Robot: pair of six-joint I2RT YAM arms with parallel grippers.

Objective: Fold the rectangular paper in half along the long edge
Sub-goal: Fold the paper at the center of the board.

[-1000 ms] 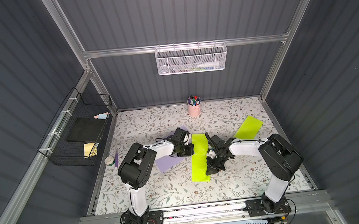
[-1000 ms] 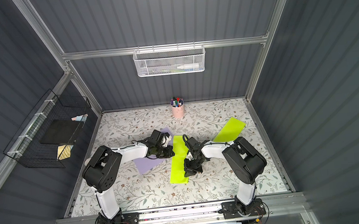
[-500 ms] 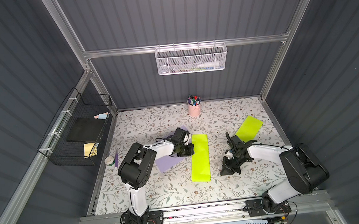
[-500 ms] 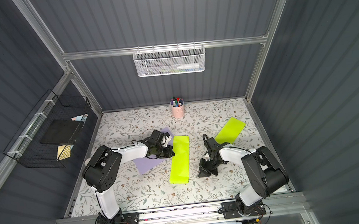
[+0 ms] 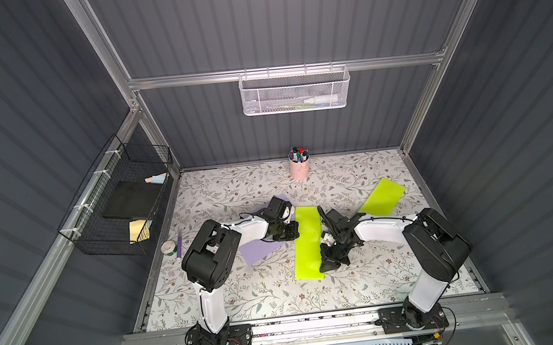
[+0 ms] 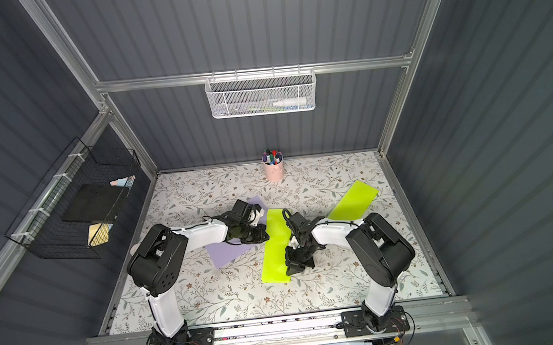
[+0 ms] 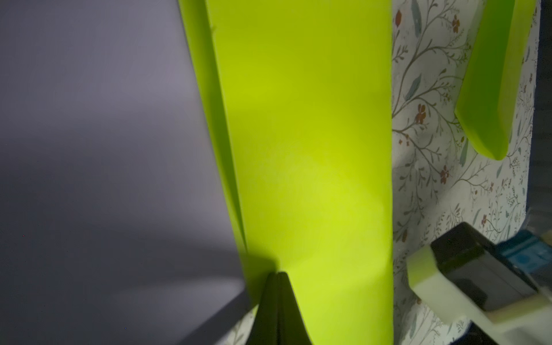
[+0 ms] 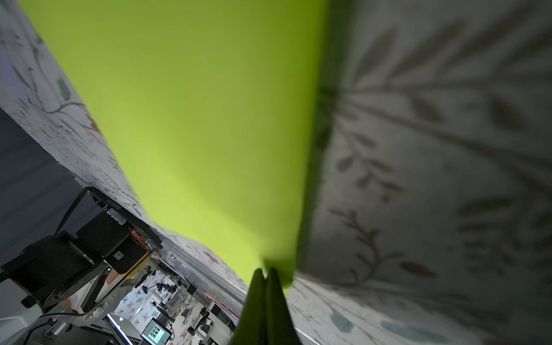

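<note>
The rectangular paper (image 5: 309, 245) is a lime green strip lying folded lengthwise mid-table in both top views, one end toward the back wall. In the left wrist view its two layers (image 7: 298, 134) show slightly offset along one long edge. My left gripper (image 5: 296, 234) is shut, its tips (image 7: 277, 273) pressing down on the strip's left long edge. My right gripper (image 5: 324, 268) is also shut, its tips (image 8: 264, 270) resting on the paper (image 8: 209, 119) at its right long edge near the front end. Neither holds anything.
A purple sheet (image 5: 260, 251) lies under my left arm. A second lime paper (image 5: 381, 198) lies at the back right. A pink pen cup (image 5: 299, 168) stands at the back. Tape roll (image 5: 168, 247) and purple pen (image 5: 179, 245) sit at the left edge.
My right gripper swung off to the right of the strip, then came back onto its right edge, a little nearer the front end. The left arm has stayed put.
</note>
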